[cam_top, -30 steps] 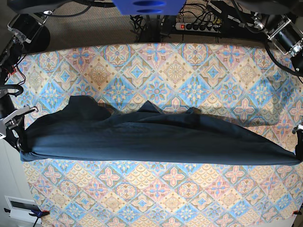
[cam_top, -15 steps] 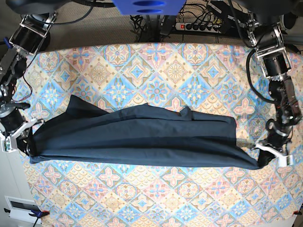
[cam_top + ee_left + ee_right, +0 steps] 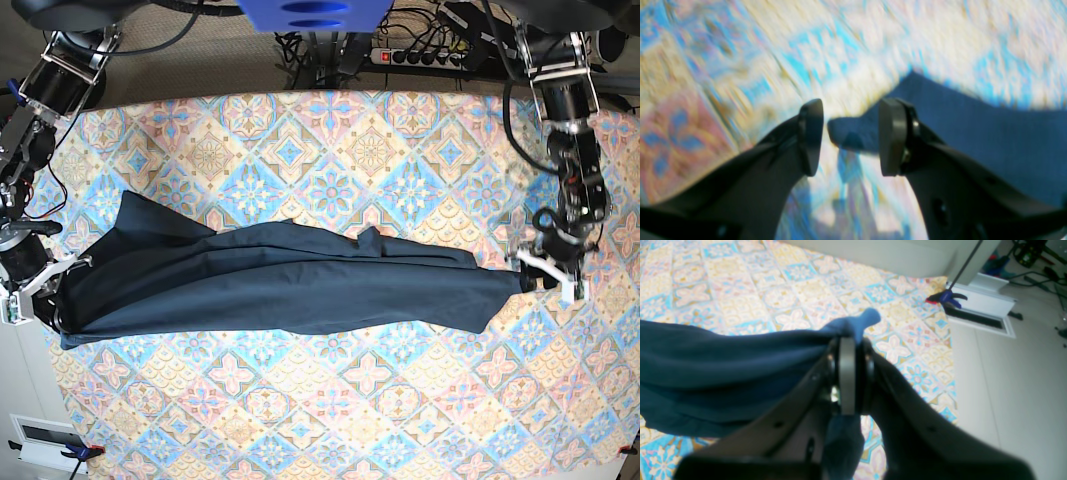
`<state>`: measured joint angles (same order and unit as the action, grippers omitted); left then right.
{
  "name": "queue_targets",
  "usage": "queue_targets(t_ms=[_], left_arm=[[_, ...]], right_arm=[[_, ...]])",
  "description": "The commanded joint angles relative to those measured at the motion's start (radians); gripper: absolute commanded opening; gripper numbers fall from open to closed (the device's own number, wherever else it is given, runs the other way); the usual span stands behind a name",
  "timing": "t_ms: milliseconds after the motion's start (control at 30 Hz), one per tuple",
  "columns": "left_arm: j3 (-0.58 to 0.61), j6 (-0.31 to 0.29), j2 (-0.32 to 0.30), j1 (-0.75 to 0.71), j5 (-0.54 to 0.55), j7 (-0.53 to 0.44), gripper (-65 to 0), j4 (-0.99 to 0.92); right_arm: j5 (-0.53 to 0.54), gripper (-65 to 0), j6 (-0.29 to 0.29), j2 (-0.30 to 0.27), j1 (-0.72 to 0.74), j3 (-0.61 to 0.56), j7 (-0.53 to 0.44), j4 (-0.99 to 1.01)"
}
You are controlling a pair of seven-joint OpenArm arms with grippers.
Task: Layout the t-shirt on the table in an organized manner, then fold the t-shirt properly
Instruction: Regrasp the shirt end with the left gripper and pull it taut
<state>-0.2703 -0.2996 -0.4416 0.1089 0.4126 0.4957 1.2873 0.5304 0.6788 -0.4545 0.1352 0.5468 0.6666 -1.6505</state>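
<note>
My left gripper gapes, the shirt corner loose between its jaws; the right gripper pinches the other end. Shirt sprawls bunched across the table; pulling one-handed risks skewing it.

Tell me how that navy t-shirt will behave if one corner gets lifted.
Probably floppy: the t-shirt sags in folds from the shut right end effector. Likely light, since one pinch carries its edge. It may slide rather than hold shape; the corner lies limp between the open left end effector's fingers.
</note>
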Motion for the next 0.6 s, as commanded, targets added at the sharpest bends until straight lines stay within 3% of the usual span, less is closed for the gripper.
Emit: queue_targets(t_ms=[0, 233, 400, 567], left_arm=[[-0.008, 0.000, -0.020, -0.005, 0.007, -0.021, -38.0, 0.038], [0.039, -0.002, 0.003, -0.182, 0.084, -0.018, -38.0, 0.102], [0.162, 0.000, 0.011, -0.196, 0.157, -0.019, -38.0, 0.102], [0.194, 0.004, 0.079, -0.143, 0.157, -0.018, -38.0, 0.093]], right_arm=[[0.023, -65.0, -0.001, -0.026, 0.021, 0.008, -0.032, -0.018], [0.023, -65.0, -0.001, -0.023, 0.019, 0.008, -0.029, -0.020], [0.023, -65.0, -0.001, -0.023, 0.019, -0.027, -0.034, -0.023], [0.023, -65.0, -0.001, -0.023, 0.001, -0.047, -0.034, -0.072]])
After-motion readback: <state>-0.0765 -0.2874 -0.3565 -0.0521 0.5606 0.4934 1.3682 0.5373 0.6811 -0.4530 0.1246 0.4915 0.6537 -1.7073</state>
